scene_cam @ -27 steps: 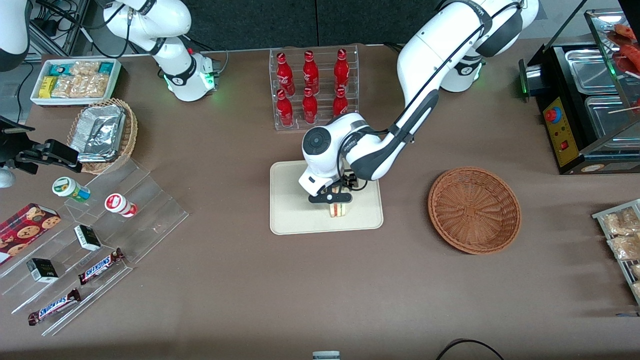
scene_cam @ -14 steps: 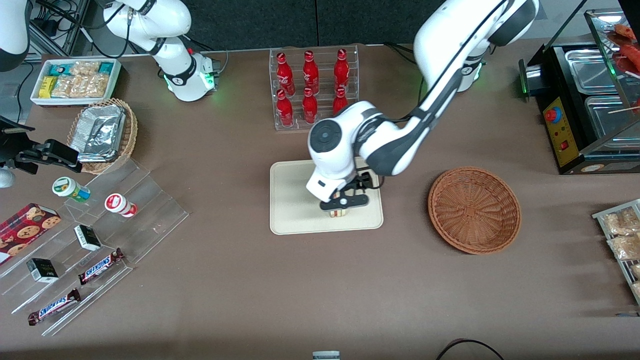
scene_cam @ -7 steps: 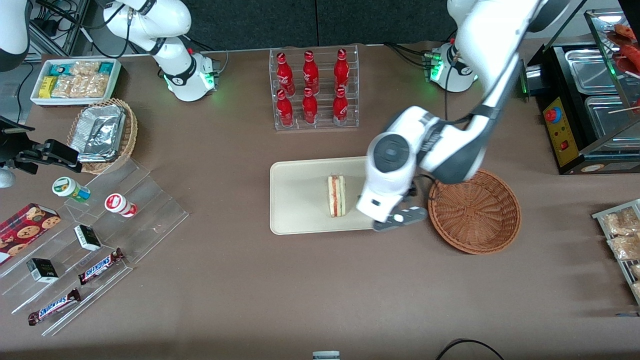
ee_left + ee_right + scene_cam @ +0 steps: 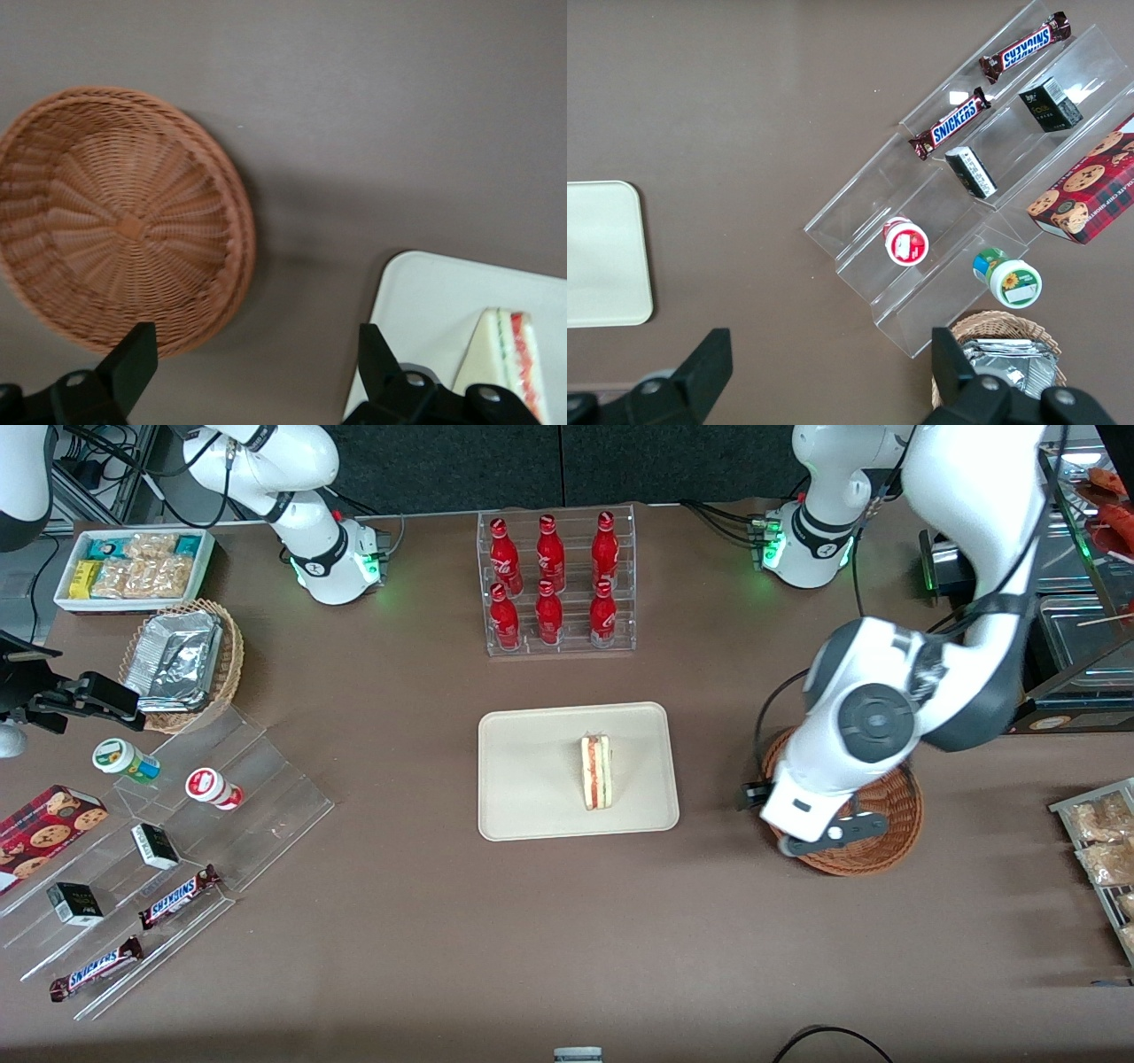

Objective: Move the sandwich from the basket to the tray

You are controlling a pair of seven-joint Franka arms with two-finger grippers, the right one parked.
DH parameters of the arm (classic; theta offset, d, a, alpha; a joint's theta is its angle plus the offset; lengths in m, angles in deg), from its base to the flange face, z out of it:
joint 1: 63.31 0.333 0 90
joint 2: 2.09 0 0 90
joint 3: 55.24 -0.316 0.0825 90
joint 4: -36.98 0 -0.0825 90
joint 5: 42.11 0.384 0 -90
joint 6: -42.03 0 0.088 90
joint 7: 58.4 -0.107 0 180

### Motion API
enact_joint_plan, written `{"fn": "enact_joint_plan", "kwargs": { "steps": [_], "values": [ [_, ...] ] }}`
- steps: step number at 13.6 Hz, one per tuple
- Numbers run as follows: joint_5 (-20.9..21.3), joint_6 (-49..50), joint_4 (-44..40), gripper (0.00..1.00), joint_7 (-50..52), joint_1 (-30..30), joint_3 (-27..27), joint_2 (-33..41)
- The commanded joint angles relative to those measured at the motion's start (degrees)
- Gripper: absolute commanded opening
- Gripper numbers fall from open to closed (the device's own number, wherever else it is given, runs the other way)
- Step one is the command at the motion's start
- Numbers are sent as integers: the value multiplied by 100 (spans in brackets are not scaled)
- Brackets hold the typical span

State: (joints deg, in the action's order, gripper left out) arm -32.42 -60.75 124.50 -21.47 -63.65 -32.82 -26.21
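The sandwich (image 4: 596, 771) stands on edge on the cream tray (image 4: 532, 779), its filling layers facing up. It also shows in the left wrist view (image 4: 505, 354) on the tray (image 4: 425, 301). The reddish-brown wicker basket (image 4: 890, 833) lies beside the tray toward the working arm's end and is empty in the left wrist view (image 4: 115, 221). My left gripper (image 4: 828, 837) hangs above the basket's rim nearest the tray. Its fingers (image 4: 133, 354) are wide apart with nothing between them.
A rack of red bottles (image 4: 554, 584) stands farther from the camera than the tray. A clear stepped stand with snacks (image 4: 159, 850), a foil-lined basket (image 4: 182, 660) and a white snack box (image 4: 133, 567) lie toward the parked arm's end. A food warmer (image 4: 1045, 602) stands at the working arm's end.
The gripper was open over the sandwich on the tray. It rose and swung toward the working arm's end to above the basket. The sandwich stays on the tray.
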Motion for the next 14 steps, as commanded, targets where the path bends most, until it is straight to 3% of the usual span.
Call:
{"fn": "enact_joint_plan", "kwargs": {
  "steps": [1, 5, 7, 14],
  "values": [
    [-414, 457, 222, 100, -720, 428, 43, 556],
    [-512, 1616, 231, 100, -1835, 755, -27, 1232],
    [-634, 1979, 248, 100, -2382, 694, -430, 1627],
    [-908, 2955, 257, 100, -2839, 685, -1028, 2569]
  ]
}}
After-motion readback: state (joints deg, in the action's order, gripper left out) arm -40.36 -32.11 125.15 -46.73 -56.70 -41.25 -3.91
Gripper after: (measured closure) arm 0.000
